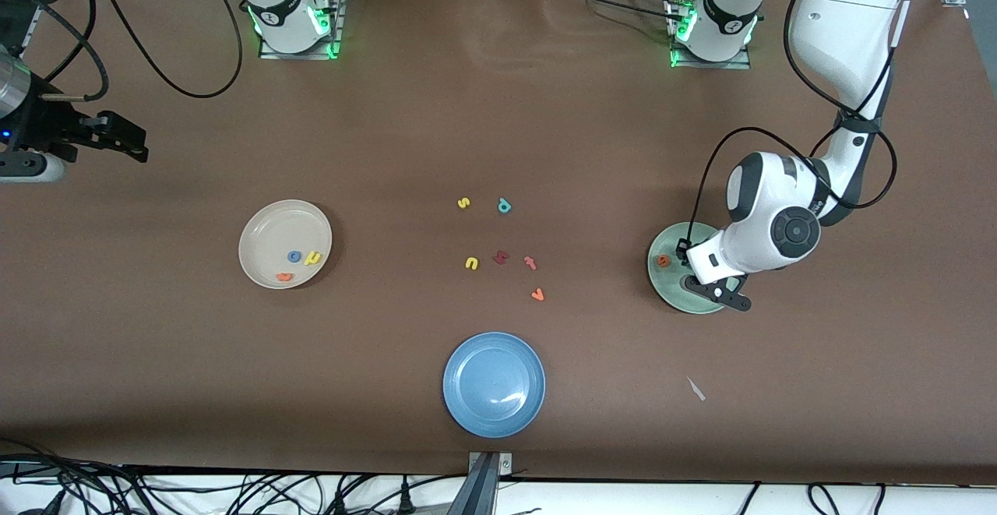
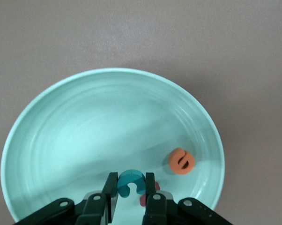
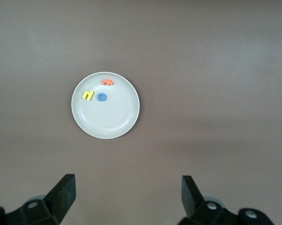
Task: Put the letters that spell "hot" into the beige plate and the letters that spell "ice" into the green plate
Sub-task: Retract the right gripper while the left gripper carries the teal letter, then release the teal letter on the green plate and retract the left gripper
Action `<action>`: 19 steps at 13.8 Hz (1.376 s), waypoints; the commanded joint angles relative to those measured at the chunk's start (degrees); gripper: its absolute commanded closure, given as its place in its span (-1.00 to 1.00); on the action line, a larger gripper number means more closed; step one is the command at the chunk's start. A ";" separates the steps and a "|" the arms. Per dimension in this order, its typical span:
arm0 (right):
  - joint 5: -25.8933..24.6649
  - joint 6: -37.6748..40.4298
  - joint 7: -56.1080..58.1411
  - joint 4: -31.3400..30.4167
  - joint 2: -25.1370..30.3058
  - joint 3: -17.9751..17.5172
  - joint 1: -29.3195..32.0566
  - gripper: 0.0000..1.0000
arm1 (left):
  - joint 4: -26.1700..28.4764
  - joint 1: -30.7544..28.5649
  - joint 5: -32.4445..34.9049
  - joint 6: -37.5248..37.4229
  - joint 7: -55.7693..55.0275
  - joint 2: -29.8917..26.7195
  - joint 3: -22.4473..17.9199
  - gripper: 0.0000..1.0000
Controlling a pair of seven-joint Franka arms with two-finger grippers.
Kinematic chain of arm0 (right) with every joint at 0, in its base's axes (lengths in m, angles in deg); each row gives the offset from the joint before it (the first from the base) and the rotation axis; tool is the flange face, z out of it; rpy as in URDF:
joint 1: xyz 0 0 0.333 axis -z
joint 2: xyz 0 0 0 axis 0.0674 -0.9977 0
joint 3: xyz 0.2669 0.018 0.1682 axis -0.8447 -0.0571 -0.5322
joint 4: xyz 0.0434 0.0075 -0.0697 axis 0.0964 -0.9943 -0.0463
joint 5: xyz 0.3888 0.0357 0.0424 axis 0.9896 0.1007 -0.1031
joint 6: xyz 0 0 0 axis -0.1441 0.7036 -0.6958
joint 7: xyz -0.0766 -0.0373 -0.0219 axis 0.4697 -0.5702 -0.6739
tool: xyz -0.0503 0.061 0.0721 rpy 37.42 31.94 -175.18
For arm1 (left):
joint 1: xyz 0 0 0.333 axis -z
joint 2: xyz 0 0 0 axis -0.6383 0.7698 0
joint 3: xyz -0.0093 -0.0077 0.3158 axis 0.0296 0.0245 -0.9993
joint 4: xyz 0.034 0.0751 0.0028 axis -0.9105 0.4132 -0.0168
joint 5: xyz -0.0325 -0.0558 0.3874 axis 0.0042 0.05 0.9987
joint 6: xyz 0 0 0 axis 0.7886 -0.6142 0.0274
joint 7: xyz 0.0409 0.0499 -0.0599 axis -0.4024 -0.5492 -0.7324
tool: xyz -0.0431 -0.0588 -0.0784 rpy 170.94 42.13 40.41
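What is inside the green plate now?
The green plate holds an orange "e". The left tool grips a teal "c" over it, partly covering a dark red piece.

h (image 1: pixel 313 258), o (image 1: pixel 294 256), t (image 1: pixel 284 276) in beige plate (image 1: pixel 265 227); e (image 1: pixel 663 261) in green plate (image 1: pixel 662 281).

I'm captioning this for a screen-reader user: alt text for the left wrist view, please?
The left gripper is shut on a teal "c" just above the green plate, where an orange "e" lies; a dark red piece peeks out beneath the fingers.

Three letters (image 1: pixel 297 262) lie in one plate (image 1: pixel 265 227); another plate (image 2: pixel 85 108) holds two, perhaps three.
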 commanded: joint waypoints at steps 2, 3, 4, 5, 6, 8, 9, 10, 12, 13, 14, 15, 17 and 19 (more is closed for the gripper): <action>1.40 0.69 0.23 0.33 0.81 -1.25 1.96 -1.00 | 3.09 -0.85 5.07 4.31 1.38 -1.78 0.77 -0.09; 2.54 0.69 0.32 0.33 0.81 -1.25 2.05 -1.00 | 3.09 -0.93 5.08 4.14 1.38 -2.21 0.77 -0.99; 2.81 0.61 0.32 0.33 0.81 -1.25 2.05 -1.00 | 2.74 -0.93 5.16 3.44 1.30 -2.83 0.77 -1.00; 2.82 0.60 0.15 0.33 0.81 -1.25 2.05 -1.00 | 2.56 -0.85 5.16 3.26 1.12 -3.79 0.77 -1.00; 3.51 0.69 -0.55 0.33 0.81 -1.25 2.05 -1.00 | 2.21 -0.85 5.08 2.65 0.95 -4.76 0.77 -1.00; 4.57 0.78 -0.56 0.33 0.81 -1.16 2.05 -1.00 | 0.20 -0.93 5.08 -1.73 0.68 -7.39 0.69 -1.00; 4.83 0.61 -0.56 0.33 0.81 -1.16 2.05 -1.00 | -0.51 -1.45 5.08 -2.97 0.77 -8.88 0.69 -1.00; 4.84 0.60 -0.56 0.33 0.81 -1.16 2.05 -1.00 | -0.51 -2.16 5.08 -3.16 0.86 -11.16 0.77 -1.00; 4.92 0.43 -0.56 0.15 0.73 -1.16 1.87 -1.00 | -0.78 -2.95 5.08 -6.13 0.77 -14.94 0.69 -1.00; 4.92 0.08 -0.56 0.06 0.64 -1.16 1.79 -1.00 | -1.73 -3.13 5.08 -9.54 0.59 -16.44 0.69 -1.00; 4.92 0.16 -0.56 0.15 0.46 -1.16 1.61 -1.00 | -3.66 -3.91 5.08 -14.36 0.59 -17.32 0.69 -1.00; 4.84 0.51 -0.47 0.24 0.29 -1.07 1.35 -1.00 | -6.46 -4.70 4.99 -19.28 0.51 -17.86 0.60 -1.00; 4.84 0.52 -0.30 0.24 0.20 -1.07 1.35 -1.00 | -11.56 -5.59 4.99 -28.08 -0.10 -18.65 0.42 -1.00; 4.31 0.52 -0.21 0.24 0.20 -1.07 1.35 -1.00 | -14.39 -6.90 5.16 -34.07 -3.87 -20.66 0.51 -1.00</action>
